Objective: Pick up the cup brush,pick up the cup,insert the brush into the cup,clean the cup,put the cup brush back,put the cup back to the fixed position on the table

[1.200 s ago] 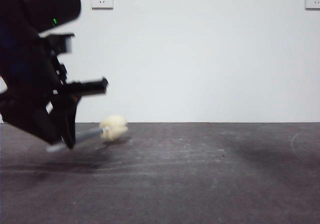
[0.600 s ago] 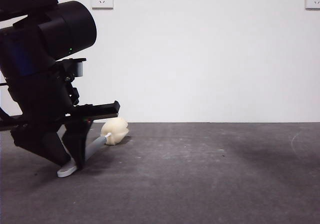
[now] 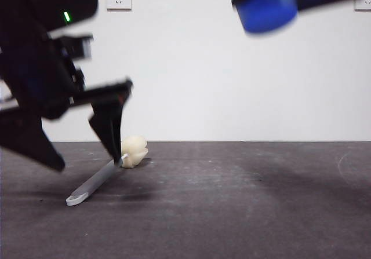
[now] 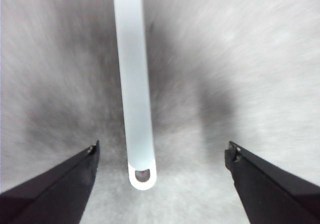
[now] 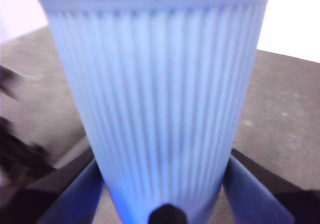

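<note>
Left gripper [image 4: 160,156] spread apart, cup brush [image 4: 134,78] lying between jaws on table [image 4: 260,58]. Blue ribbed cup [image 5: 157,103] clamped by right gripper [image 5: 165,174].

The room is bright and the light is even. The white wall [image 3: 232,85] glows, and soft dark shadows lie on the desk [image 3: 243,201]. The blue cup [image 3: 264,4] up high looks smeared. In the left wrist view the desk is all streaky blur. The cup is fuzzy in the right wrist view.
</note>
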